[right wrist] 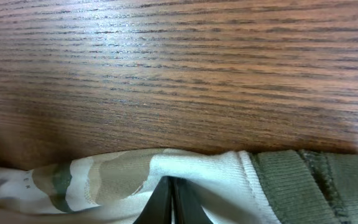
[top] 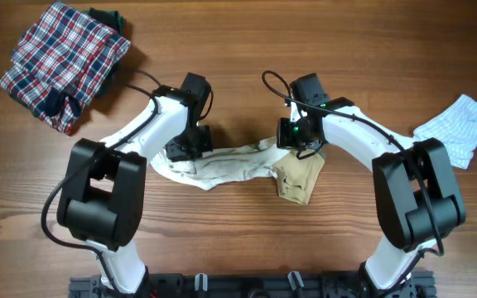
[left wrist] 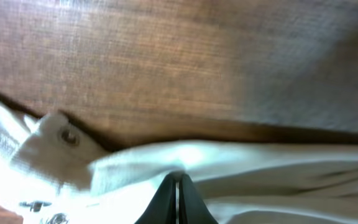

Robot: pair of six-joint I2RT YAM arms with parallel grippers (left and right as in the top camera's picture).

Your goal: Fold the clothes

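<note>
I see the wooden surface (top: 238,41) with the cream top (top: 230,164) stretched across its middle and the pale blue striped garment (top: 462,126) well apart at the right. My left gripper (top: 185,149) and right gripper (top: 298,142) each pinch tight on opposite ends of the top.

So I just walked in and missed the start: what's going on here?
Two robot arms are folding a cream-white top crumpled mid-table. The left gripper is pinched shut on its left part, the right gripper on its edge by the tan sleeve. A plaid garment and a pale blue striped garment lie aside, untouched.
</note>
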